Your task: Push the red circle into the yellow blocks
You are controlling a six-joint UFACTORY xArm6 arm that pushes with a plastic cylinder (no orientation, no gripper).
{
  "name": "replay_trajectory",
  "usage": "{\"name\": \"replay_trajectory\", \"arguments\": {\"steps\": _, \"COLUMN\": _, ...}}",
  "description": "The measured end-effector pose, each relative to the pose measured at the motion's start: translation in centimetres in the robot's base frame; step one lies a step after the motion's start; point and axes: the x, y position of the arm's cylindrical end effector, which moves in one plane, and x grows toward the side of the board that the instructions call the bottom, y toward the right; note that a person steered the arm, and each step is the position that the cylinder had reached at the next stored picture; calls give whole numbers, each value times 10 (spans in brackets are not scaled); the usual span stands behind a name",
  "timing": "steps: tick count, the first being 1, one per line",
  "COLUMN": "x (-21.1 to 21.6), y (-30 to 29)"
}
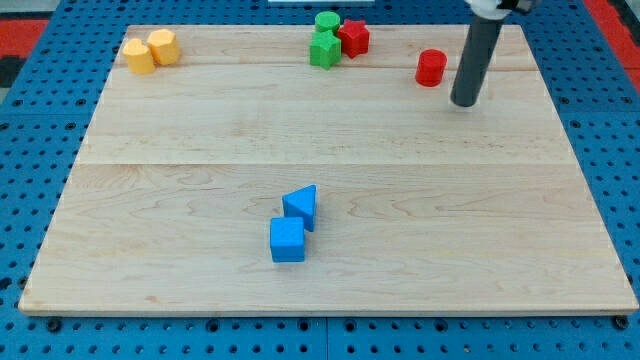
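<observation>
The red circle [431, 68] stands near the view's top right on the wooden board [200, 200]. My tip [465, 102] is just to its right and a little lower, apart from it. Two yellow blocks [150, 51] sit touching each other at the view's top left, far from the red circle.
A green circle [326, 22], a green block [323, 48] and a red star-like block [353, 38] cluster at the top middle, between the red circle and the yellow blocks. A blue triangle [301, 206] and a blue cube [287, 240] sit at lower middle.
</observation>
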Motion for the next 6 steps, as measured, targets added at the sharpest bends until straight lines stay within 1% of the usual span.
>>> {"name": "replay_trajectory", "arguments": {"steps": 1, "x": -33, "y": 4}}
{"name": "replay_trajectory", "arguments": {"steps": 2, "x": -50, "y": 3}}
{"name": "replay_trajectory", "arguments": {"steps": 3, "x": -50, "y": -55}}
{"name": "replay_trajectory", "arguments": {"steps": 4, "x": -55, "y": -140}}
{"name": "replay_trajectory", "arguments": {"steps": 6, "x": -59, "y": -278}}
